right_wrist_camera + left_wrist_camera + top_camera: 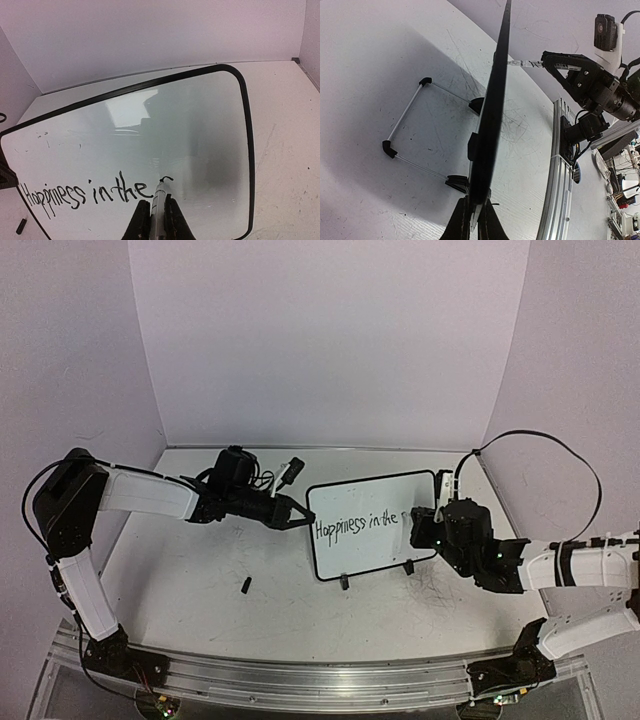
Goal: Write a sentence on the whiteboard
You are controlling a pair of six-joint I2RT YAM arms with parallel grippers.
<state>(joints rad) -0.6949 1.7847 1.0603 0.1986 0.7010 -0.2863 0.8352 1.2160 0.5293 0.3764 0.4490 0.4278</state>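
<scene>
The whiteboard [372, 498] stands tilted on the table, right of the middle. On it runs the sentence [355, 527], black handwriting that reads "Happiness in the". My left gripper [303, 518] is shut on the board's left edge; its wrist view shows the whiteboard [496, 95] edge-on between the jaws of the left gripper [476, 202]. My right gripper [421, 523] is shut on a marker [160, 192]. The marker's tip touches the whiteboard [200, 115] just right of the sentence [85, 192], at a short curved stroke [168, 178]. The right gripper [157, 201] sits low against the board.
A small black cap [246, 585] lies on the table in front of the board. Behind the board a wire stand [405, 117] props it up. Two black feet [344, 581] rest on the tabletop. An aluminium rail [300, 675] lines the near edge; walls close the back and sides.
</scene>
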